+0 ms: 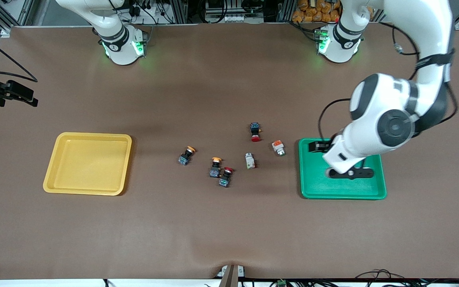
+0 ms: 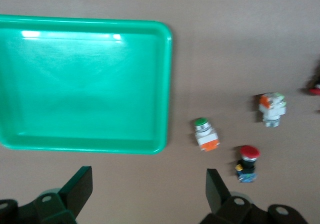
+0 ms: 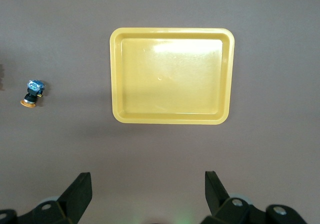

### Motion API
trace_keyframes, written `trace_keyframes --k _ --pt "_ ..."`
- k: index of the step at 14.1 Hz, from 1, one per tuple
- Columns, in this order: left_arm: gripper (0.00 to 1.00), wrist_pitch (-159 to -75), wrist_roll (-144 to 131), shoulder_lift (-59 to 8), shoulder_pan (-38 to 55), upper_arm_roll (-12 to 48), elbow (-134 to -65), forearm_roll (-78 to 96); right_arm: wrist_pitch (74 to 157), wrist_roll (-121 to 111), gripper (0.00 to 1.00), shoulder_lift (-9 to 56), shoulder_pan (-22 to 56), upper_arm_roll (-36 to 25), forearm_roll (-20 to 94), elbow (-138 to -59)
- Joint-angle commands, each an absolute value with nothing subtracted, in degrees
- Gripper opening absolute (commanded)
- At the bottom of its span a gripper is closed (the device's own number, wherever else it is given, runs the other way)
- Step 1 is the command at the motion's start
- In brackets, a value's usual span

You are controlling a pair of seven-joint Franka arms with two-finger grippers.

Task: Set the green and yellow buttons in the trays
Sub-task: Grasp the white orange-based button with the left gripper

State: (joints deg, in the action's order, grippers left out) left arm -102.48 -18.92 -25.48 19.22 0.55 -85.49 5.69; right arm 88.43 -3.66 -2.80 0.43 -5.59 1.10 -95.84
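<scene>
Buttons lie loose on the desk between the two trays, none of them gripped. Left pincer hangs with fingers spread wide over the green tray's edge toward the bases, holding nothing. Just beside that tray sits the green-capped white switch, then the other white switch, with a red-capped switch farther from the front camera. Toward the yellow tray come a second red-capped switch, touching or nearly touching a yellow-capped switch, and another yellow-capped one apart. Right pincer, also spread and empty, waits high, looking down on the yellow tray.
</scene>
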Motion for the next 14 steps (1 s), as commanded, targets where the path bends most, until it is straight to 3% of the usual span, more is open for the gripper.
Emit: trace_keyframes --k 1,14 --pt "1.00 -106.3 -21.4 -28.7 21.6 0.0 -83.8 7.4 88.3 -3.2 1.00 -3.3 0.5 -5.3 0.3 -96.2" --pt "1.00 -131.6 -35.6 -42.7 34.4 0.0 -83.8 10.2 88.6 -3.2 1.00 -2.3 1.0 -5.2 0.5 -96.6"
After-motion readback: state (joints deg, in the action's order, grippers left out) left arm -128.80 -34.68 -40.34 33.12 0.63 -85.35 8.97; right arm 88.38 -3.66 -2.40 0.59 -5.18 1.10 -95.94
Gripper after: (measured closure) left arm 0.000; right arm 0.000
